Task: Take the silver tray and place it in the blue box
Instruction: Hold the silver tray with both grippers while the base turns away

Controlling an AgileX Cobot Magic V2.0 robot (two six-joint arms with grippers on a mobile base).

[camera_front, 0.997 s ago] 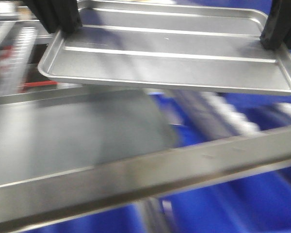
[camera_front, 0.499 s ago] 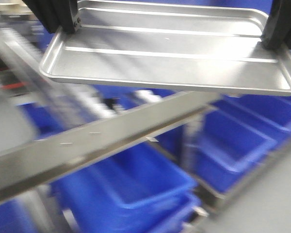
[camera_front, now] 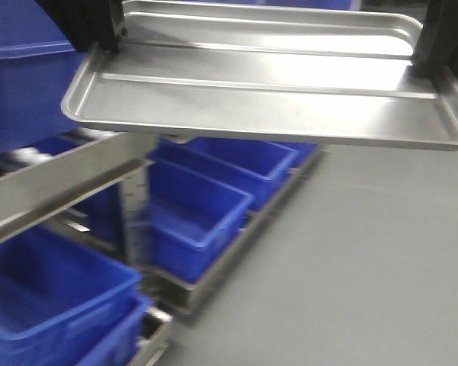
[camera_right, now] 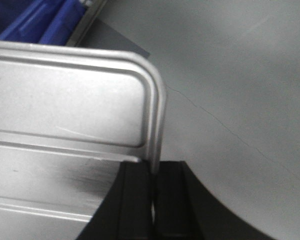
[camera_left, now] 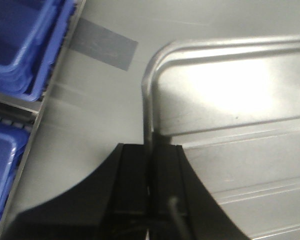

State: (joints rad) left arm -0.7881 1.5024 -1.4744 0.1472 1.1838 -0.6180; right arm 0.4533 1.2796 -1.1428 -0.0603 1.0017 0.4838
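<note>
The silver tray [camera_front: 267, 99] hangs level in the air across the top of the front view, its two long ridges showing. My left gripper [camera_front: 99, 42] is shut on its left short rim, seen close in the left wrist view [camera_left: 151, 150] with the tray [camera_left: 230, 95] to the right. At the other end my right gripper [camera_front: 431, 61] is shut on the right short rim [camera_right: 154, 170], with the tray [camera_right: 65, 100] to the left. Blue boxes stand below and left of the tray. I cannot tell which one is the task's blue box.
A metal rack [camera_front: 53, 187] at the left holds several blue bins [camera_front: 191, 221] on its low shelves, and a larger blue bin [camera_front: 46, 297] sits at the bottom left. A tall blue bin [camera_front: 19, 84] fills the upper left. Grey floor [camera_front: 366, 259] spreads right.
The surroundings have swept past: the grey shelf and rack bar slid left, and blue bins and grey floor now lie under the tray. Both grippers keep the same hold.
</note>
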